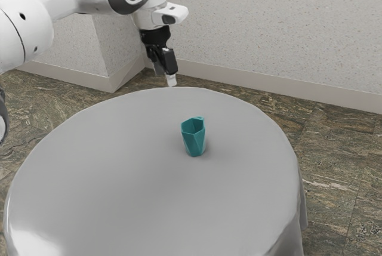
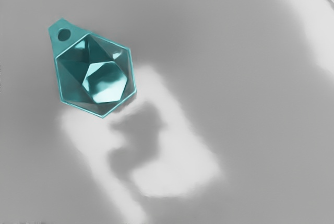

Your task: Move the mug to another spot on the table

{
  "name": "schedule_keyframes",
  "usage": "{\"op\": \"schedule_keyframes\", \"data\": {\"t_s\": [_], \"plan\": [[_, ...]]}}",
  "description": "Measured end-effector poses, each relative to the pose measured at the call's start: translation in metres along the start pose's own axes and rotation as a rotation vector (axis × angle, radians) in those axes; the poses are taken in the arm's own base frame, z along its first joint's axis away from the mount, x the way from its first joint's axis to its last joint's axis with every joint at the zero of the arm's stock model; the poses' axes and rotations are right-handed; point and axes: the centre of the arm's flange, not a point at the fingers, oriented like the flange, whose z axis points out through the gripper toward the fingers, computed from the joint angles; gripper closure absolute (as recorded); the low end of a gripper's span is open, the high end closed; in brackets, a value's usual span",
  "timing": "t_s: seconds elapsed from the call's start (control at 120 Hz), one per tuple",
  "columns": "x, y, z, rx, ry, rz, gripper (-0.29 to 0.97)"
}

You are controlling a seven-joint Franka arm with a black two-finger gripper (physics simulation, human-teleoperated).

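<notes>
The teal faceted mug (image 1: 194,136) (image 2: 94,72) stands upright near the middle of the round grey table (image 1: 107,184). Your black two-finger gripper (image 1: 171,80) hangs above the table's far edge, well apart from it. You cannot tell whether the gripper is open or closed.

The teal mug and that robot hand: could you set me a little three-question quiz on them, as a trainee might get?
1. True or false: the teal mug lies tipped on its side.
2. Pick one. The gripper is:
A) clamped around the mug
B) in the air near the far edge of the table, apart from the mug
C) resting on the floor
3. Short answer: looking down into the mug in the wrist view, how many sides does its rim have?

Key: 1 false, it stands upright; 2 B; 3 six.
</notes>
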Motion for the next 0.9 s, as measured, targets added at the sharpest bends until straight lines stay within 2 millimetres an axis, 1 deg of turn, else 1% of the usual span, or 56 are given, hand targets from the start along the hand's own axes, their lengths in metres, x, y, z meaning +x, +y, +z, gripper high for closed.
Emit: {"op": "schedule_keyframes", "data": {"t_s": [0.058, 0.125, 0.217, 0.267, 0.3, 0.383, 0.5, 0.567, 0.633, 0.683, 0.767, 0.9], "plan": [[0.006, -0.008, 0.013, -0.002, -0.014, -0.051, 0.0], [0.013, -0.009, 0.023, 0.002, -0.025, -0.091, 0.0], [0.024, 0.008, 0.029, 0.07, -0.057, -0.102, 0.0], [0.026, 0.009, 0.03, 0.094, -0.066, -0.12, 0.0], [0.028, 0.009, 0.035, 0.103, -0.075, -0.132, 0.0], [0.035, 0.004, 0.046, 0.115, -0.078, -0.168, 0.0], [0.044, -0.003, 0.042, 0.113, -0.032, -0.219, 0.0], [0.05, -0.006, 0.051, 0.103, -0.013, -0.241, 0.0], [0.061, -0.007, 0.065, 0.1, 0.015, -0.256, 0.0], [0.066, -0.014, 0.075, 0.103, 0.033, -0.278, 0.0], [0.07, -0.03, 0.095, 0.106, 0.054, -0.322, 0.0], [0.078, -0.057, 0.139, 0.11, 0.081, -0.383, 0.0]]}}
